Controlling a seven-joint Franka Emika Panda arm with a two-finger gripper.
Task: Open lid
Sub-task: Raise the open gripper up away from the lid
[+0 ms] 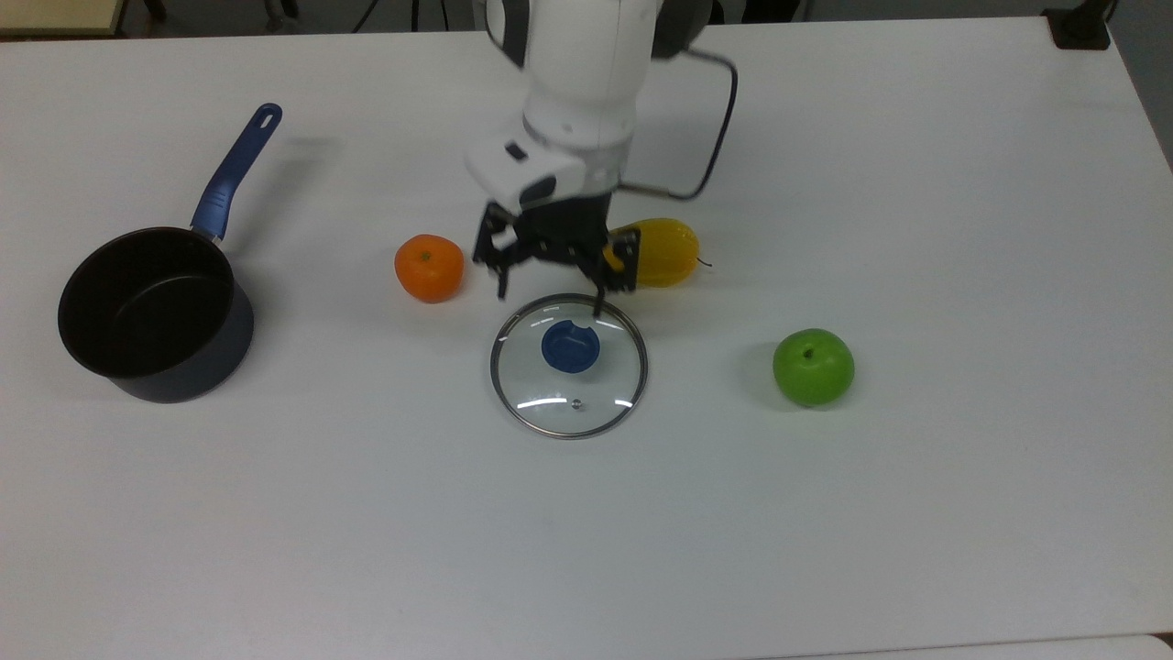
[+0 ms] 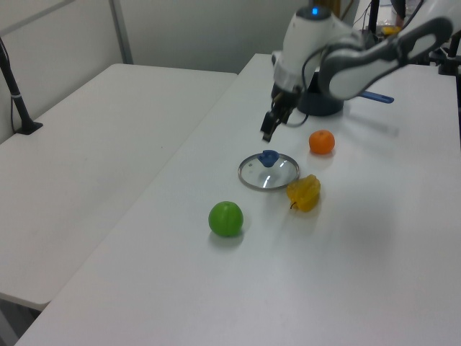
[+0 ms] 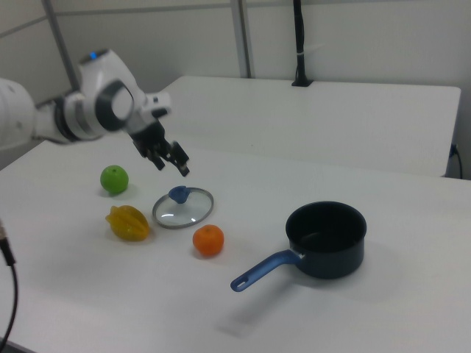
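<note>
Lid (image 1: 569,367) lies flat on the white table (image 1: 916,504), knob up, between orange (image 1: 429,268) and green apple (image 1: 813,367); gripper (image 1: 551,302) hangs in the air above the lid's far edge, fingers spread wide, holding nothing; saucepan (image 1: 151,312) stands uncovered, well apart at the top view's left.

White table (image 1: 916,513), bearing a glass lid (image 1: 569,367) lying flat, an orange (image 1: 429,268) and yellow fruit (image 1: 664,251) near it, a green apple (image 1: 813,367) apart, a dark blue saucepan (image 1: 156,312) at the top view's left
</note>
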